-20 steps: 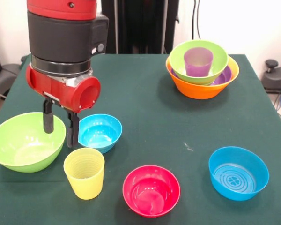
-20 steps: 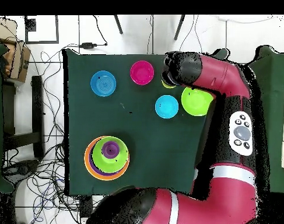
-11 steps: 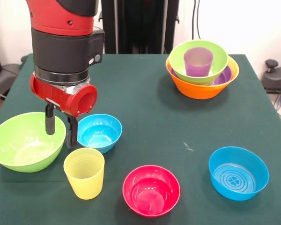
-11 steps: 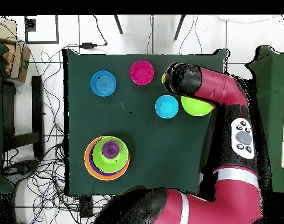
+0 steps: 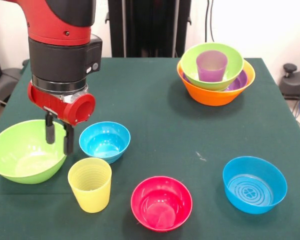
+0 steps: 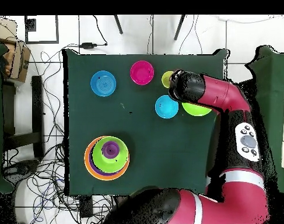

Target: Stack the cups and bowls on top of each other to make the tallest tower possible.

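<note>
Two fingers apart, gripper [image 5: 56,138] straddling the rim of the green bowl [image 5: 20,160].
Risk: thin rim could slip or tip the bowl into the yellow cup [image 5: 90,184] and small blue bowl [image 5: 104,141] just beside. Tower [image 5: 216,75] stands well apart across the surface [image 5: 155,125].

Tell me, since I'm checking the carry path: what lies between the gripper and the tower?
In the front view, the small blue bowl and then bare green table separate the gripper from the tower.
</note>
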Robot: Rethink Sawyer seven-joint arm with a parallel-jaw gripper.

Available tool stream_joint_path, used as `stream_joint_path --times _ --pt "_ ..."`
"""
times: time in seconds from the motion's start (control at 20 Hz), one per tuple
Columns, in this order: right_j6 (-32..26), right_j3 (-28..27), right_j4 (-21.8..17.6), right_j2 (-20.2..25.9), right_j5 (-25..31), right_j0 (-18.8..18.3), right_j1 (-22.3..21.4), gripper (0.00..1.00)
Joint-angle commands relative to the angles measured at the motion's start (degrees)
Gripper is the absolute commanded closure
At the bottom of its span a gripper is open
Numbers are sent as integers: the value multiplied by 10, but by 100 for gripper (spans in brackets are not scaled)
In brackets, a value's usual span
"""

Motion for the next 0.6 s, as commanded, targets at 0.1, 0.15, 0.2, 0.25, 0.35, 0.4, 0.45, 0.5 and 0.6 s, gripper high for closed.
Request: stream_joint_path --times 0.1,0.15,0.2,0.25,0.35,0.4,0.45,0.5,0.6 --pt "-82 60 -42 77 -41 -8 -2 100" --pt "-94 57 -44 84 -36 -11 0 100" --pt "-93 53 -45 86 -34 -11 3 100" --pt "-89 50 -46 85 -34 -10 4 100" --pt "-91 48 -49 91 -33 -13 6 100" --pt "-88 50 -51 90 -35 -12 4 100" --pt "-85 49 -52 90 -33 -11 3 100" --pt "-82 46 -53 88 -32 -9 4 100" --pt "-81 36 -54 86 -25 -5 8 100"
